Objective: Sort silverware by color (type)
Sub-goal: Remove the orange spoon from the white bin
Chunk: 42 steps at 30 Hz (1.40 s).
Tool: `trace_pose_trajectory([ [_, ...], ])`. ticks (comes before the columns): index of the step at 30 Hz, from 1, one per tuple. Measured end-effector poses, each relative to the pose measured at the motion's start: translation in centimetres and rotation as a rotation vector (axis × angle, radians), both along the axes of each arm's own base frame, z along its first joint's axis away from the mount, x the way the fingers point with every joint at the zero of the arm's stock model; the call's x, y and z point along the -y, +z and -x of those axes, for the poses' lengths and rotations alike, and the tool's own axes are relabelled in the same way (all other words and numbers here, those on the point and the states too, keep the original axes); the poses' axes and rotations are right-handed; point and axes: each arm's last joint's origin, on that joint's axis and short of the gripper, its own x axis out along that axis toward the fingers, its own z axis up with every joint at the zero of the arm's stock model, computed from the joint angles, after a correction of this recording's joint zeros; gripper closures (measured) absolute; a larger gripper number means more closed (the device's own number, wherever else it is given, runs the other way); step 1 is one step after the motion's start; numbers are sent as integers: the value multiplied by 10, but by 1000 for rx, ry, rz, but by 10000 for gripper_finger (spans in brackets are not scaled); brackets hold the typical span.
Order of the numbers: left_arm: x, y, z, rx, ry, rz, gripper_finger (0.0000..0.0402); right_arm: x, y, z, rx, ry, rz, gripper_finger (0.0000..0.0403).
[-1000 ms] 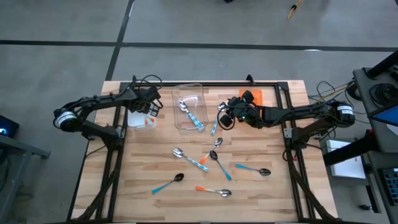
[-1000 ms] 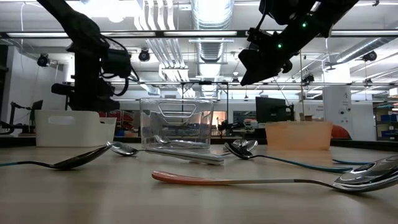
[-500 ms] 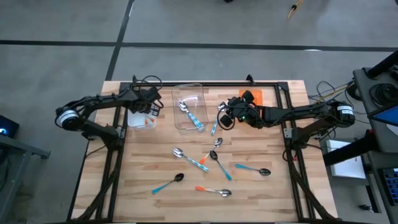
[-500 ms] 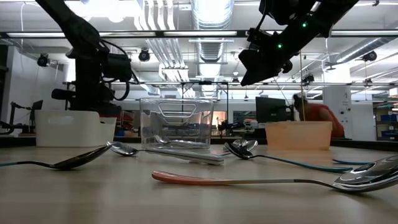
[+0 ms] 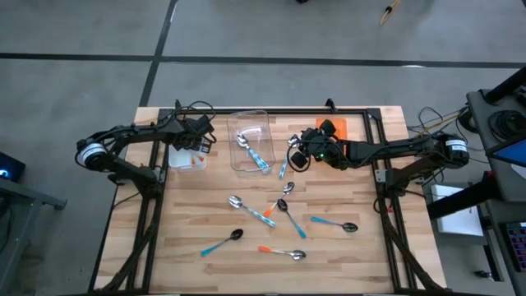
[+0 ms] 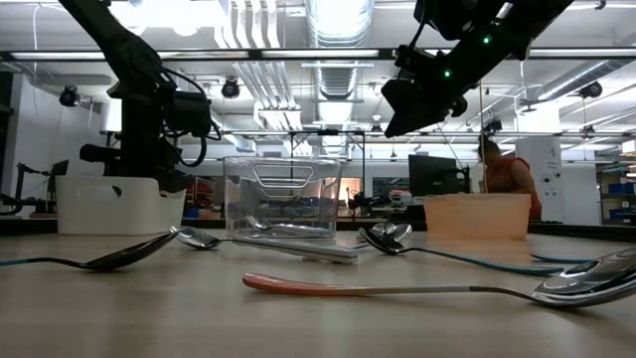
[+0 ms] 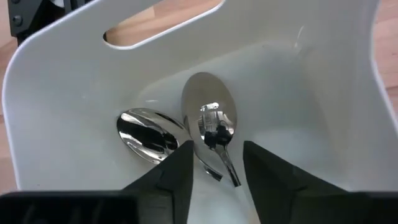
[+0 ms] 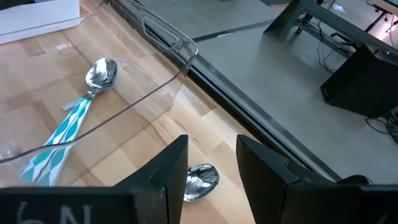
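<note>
spoon handles (image 7: 229,169) hidden behind left fingers (image 7: 177,174)

Spoons (image 7: 208,121) in white bin (image 7: 323,93): handles hidden by gripper fingers (image 7: 171,180)

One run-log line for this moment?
left gripper: open over white bin, two spoons inside | right gripper: open, beside clear bin
</note>
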Motion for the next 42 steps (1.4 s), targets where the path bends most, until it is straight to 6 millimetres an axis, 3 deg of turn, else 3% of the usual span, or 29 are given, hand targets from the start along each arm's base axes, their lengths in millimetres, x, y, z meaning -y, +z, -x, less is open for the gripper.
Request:
trace_pose_trajectory([
  [13, 3, -13, 3, 36, 8, -18, 269, 0, 0, 0, 0, 0, 0, 275],
  [22, 0, -16, 0, 51, 3, -40, 308, 0, 0, 0, 1, 0, -1, 275],
  [32, -4, -33, -4, -5, 27, -16, 357, 0, 0, 0, 0, 0, 0, 275],
  [37, -4, -28, -4, 30, 27, -33, 392, 0, 0, 0, 0, 0, 0, 275],
  [42, -2, -21, -2, 55, 26, -42, 395, 0, 0, 0, 0, 0, 0, 275],
])
